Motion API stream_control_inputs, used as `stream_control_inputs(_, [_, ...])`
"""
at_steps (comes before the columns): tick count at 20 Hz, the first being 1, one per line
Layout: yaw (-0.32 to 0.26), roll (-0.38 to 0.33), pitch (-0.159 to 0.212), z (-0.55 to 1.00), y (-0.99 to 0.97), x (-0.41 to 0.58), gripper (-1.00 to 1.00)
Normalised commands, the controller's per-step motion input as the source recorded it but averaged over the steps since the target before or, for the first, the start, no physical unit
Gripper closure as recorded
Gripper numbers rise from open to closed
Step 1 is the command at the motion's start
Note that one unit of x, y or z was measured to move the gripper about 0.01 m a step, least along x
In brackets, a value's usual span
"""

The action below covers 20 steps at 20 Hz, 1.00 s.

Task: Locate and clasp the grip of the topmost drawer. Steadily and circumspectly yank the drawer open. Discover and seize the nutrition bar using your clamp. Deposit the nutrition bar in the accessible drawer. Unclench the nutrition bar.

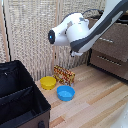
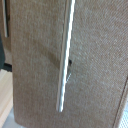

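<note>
My wrist view fills with the topmost drawer point(image 2: 95, 60) and its handle point(image 2: 65, 55); pincer state unreadable, so I risk closing beside the bar.

The white arm point(image 1: 82, 30) reaches across the scene, its jaws out of sight.

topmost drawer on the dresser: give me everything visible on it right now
The wide dark-brown wooden topmost drawer sits at the exterior view's right, partly hidden behind the white robot arm, and looks partly open, its front standing out past the similar lower drawer. Close up, the wrist view shows a woven-looking brown front with one slim silver bar handle standing off it. No gripper fingers are visible touching it.
</note>
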Motion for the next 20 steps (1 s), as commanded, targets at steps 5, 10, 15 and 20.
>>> stream_control_inputs(5, [-0.256, 0.284, -0.081, 0.07, 0.15, 0.000, -1.00])
stream_control_inputs(10, [-0.226, 0.325, -0.081, 0.00, 0.14, 0.015, -1.00])
stream_control_inputs(15, [-0.167, 0.310, -0.117, 0.00, 0.13, 0.198, -1.00])
stream_control_inputs(20, [-0.092, 0.289, -0.142, 0.00, 0.07, 0.411, -1.00])
